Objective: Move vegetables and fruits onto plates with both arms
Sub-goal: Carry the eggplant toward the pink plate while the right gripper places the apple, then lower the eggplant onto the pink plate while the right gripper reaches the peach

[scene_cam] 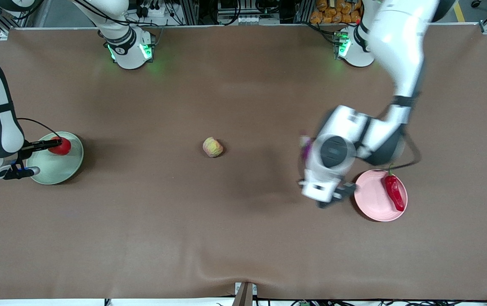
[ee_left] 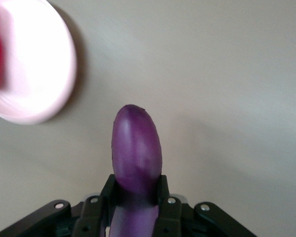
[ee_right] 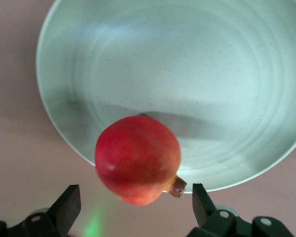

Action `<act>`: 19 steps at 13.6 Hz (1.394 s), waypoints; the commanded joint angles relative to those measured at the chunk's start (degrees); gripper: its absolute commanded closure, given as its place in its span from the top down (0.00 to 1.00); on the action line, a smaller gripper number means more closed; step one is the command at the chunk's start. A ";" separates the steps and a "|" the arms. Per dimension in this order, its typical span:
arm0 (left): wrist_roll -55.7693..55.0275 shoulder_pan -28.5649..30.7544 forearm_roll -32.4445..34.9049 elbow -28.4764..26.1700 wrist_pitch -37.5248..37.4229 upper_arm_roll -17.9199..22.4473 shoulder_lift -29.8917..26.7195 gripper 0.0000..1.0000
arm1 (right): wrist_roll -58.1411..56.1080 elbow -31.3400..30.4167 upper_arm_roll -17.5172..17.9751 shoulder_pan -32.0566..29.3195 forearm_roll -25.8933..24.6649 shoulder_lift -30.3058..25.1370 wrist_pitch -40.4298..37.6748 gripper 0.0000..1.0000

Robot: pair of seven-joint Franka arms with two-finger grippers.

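Left gripper [ee_left: 136, 207] is clamped on the long glossy purple eggplant [ee_left: 136, 155], holding it in the air over bare brown table [scene_cam: 243, 238] just beside the round pale pink plate [scene_cam: 372, 199]. On that plate, which is the thing nearest the front camera, lies the shiny red chili pepper [scene_cam: 395, 192] with its green stem pointing toward the robots' bases. Farther from the camera, near the middle of the table, sits the pale yellow-green fruit blushed with pink [scene_cam: 212, 147], alone and well apart from both plates. At the right arm's end of the table, the right gripper [ee_right: 135, 207] has its black fingers [ee_right: 66, 205] spread wide over the round pale mint-green plate [ee_right: 237, 98]; the round red pomegranate [ee_right: 138, 159] sits between them, touching neither, at the plate's rim. No readable writing shows on any of these things.
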 commanded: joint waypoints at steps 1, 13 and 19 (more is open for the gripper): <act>12.70 7.42 5.05 -4.33 0.29 -0.81 -2.17 0.00 | 1.85 3.60 0.79 2.08 4.72 -1.44 -5.99 1.00; 19.77 15.36 15.45 -9.78 17.43 -0.82 3.27 0.00 | 64.23 10.82 1.23 31.07 32.78 -3.99 -10.26 1.00; 18.62 15.27 15.01 -9.34 21.38 -0.82 4.77 0.00 | 81.65 8.90 1.23 44.35 33.85 -1.27 6.70 1.00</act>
